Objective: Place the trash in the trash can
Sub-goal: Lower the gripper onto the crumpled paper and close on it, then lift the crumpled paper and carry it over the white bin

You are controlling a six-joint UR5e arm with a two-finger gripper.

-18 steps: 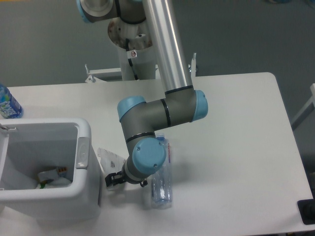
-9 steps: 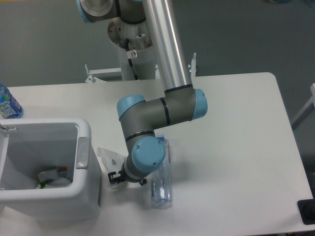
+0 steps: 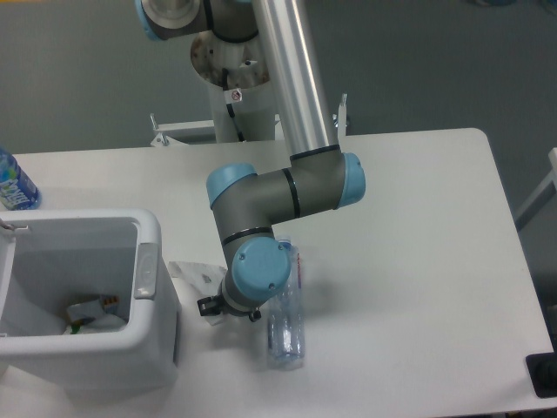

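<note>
The crumpled paper piece (image 3: 187,272) lies on the table (image 3: 418,244) just beside the trash can (image 3: 148,261), light and soft, best pinched at its raised edge. The gripper (image 3: 211,306) hangs nearby; whether its jaws are parted I cannot tell. The water bottle (image 3: 285,326) looks light and slippery.

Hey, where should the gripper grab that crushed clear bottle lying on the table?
Probably across the middle of the plastic bottle, from above, fingers on its long sides. It lies flat, pointing roughly toward and away from the camera, partly under the wrist. The gripper is beside it, over the paper piece.
</note>
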